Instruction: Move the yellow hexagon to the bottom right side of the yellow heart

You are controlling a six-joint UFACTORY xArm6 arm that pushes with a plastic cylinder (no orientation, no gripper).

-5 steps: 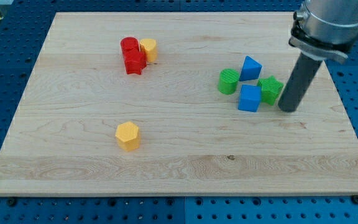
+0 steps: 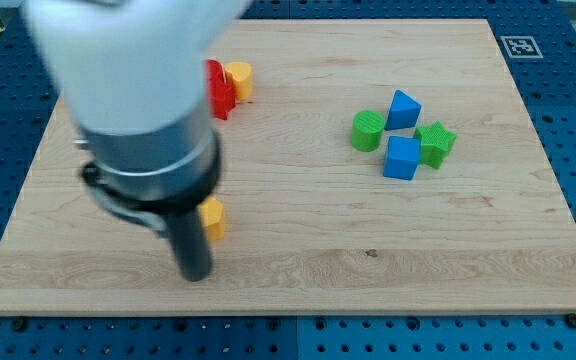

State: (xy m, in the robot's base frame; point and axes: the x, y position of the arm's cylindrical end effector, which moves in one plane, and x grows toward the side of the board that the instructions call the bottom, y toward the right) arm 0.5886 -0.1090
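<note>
**Yellow hexagon half hidden behind arm, tip at its lower left**

Camera view: yellow hexagon (image 2: 213, 219) sits in the view's lower-left part of the board (image 2: 368, 250), mostly covered by the arm body; only its right edge shows. My tip (image 2: 194, 274) rests just below and left of it, near but not touching, a small gap of bare wood between them. No fingers on this rig, just the rod, so nothing to spread or pinch.

Risk: the yellow heart (image 2: 238, 78) is up near the view's top, touching the red blocks (image 2: 217, 90). A push from off-centre could spin the hexagon sideways or slip past it. Overshooting would knock the heart or the red cluster and shift the target.

Other things: green cylinder (image 2: 368, 130), blue triangle (image 2: 403, 108), blue cube (image 2: 401, 158), green star (image 2: 435, 143) cluster on the view's right, well apart, not in the path.
</note>
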